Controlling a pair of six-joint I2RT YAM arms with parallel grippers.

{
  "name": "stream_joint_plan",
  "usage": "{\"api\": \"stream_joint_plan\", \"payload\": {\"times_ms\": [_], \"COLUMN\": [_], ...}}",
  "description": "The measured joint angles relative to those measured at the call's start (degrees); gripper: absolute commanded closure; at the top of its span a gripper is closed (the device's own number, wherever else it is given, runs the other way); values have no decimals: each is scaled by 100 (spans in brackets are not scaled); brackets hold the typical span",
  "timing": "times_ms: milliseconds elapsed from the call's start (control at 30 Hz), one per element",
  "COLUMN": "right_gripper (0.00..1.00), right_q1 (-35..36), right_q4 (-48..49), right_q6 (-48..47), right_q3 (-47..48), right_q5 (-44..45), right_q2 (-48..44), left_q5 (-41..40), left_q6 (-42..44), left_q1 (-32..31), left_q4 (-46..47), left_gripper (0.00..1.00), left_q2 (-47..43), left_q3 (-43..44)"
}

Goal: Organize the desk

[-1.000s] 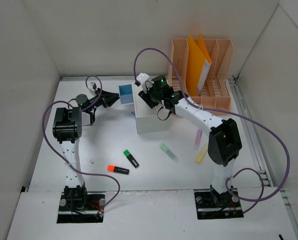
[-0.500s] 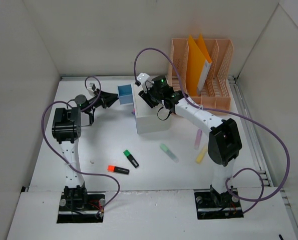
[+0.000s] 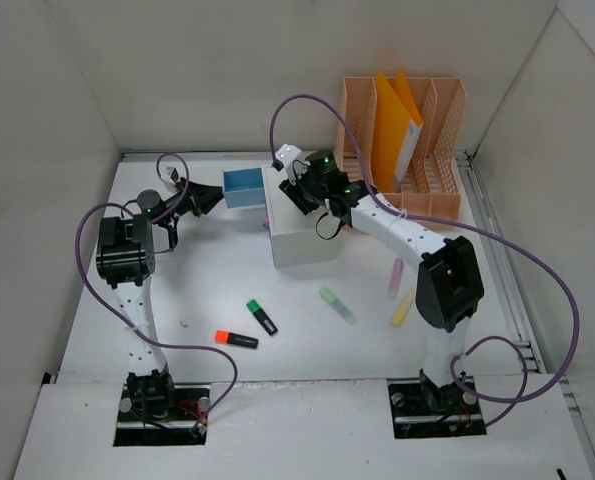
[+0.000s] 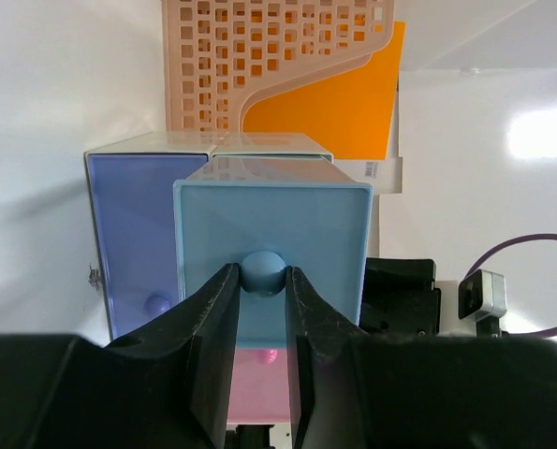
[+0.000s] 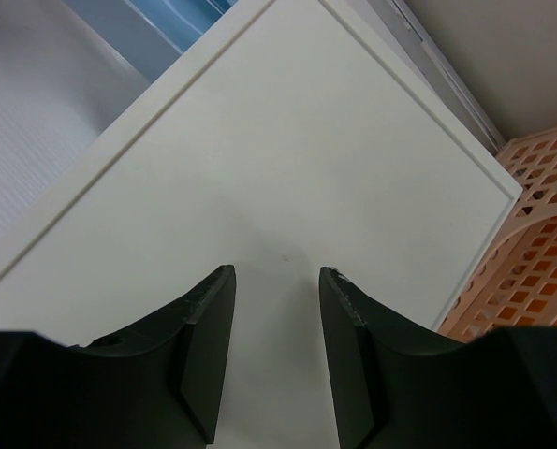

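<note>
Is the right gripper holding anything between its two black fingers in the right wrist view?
No: the right gripper is open, with only the flat top of the white rectangular box showing between its fingers.

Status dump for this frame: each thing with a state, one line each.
left gripper: shut on knob of blue drawer
blue drawer: drawn out from white box
purple drawer: pushed in
right gripper: open, empty, over white box top
orange folder: upright in file rack
green highlighter: lying loose on desk
orange highlighter: lying loose
pale green highlighter: lying loose
pink highlighter: lying loose
yellow highlighter: lying loose
</note>
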Motion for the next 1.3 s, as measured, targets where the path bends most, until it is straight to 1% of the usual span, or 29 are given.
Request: {"api": "stream_joint_plan", "payload": {"times_ms": [333, 400, 433, 467, 533, 700, 733, 867, 933, 1100, 1233, 1300], "right_gripper": [61, 58, 54, 52, 48, 44, 44, 42, 39, 35, 34, 34], "right_q1": [0, 0, 0, -11, -42, -70, -72, -107, -129, -177, -188, -188], "right_q4": [0, 2, 7, 17, 39, 76, 79, 68, 50, -107, -278, -389], "right_q6": [0, -2, -7, -24, -28, -20, -17, 7, 24, 66, 68, 61], "right_q3": [0, 0, 0, 0, -2, -26, -35, -63, -63, -63, -63, -63], "right_q5": [0, 2, 4, 9, -11, -125, -155, -284, -365, -643, -866, -984], "right_q2": [-2, -2, -2, -2, -4, -28, -35, -68, -76, -138, -195, -234], "left_q5": [52, 59, 66, 68, 70, 70, 70, 72, 74, 72, 103, 116], "left_q6": [-2, -4, -4, -7, -46, -68, -68, -85, -85, -2, 273, 605], "left_q1": [70, 70, 70, 70, 70, 70, 70, 92, 114, 444, 780, 901], "left_q4": [-33, -35, -35, -33, -35, -55, -55, -57, -61, -101, -358, -684], "left_gripper": [100, 88, 84, 71, 55, 48, 43, 42, 41, 40, 39, 39], "left_q2": [0, 0, 0, 0, 0, 0, 0, -2, -9, -271, -667, -922], "left_q3": [2, 2, 2, 2, 2, 2, 2, 2, 2, -269, -553, -682]}}
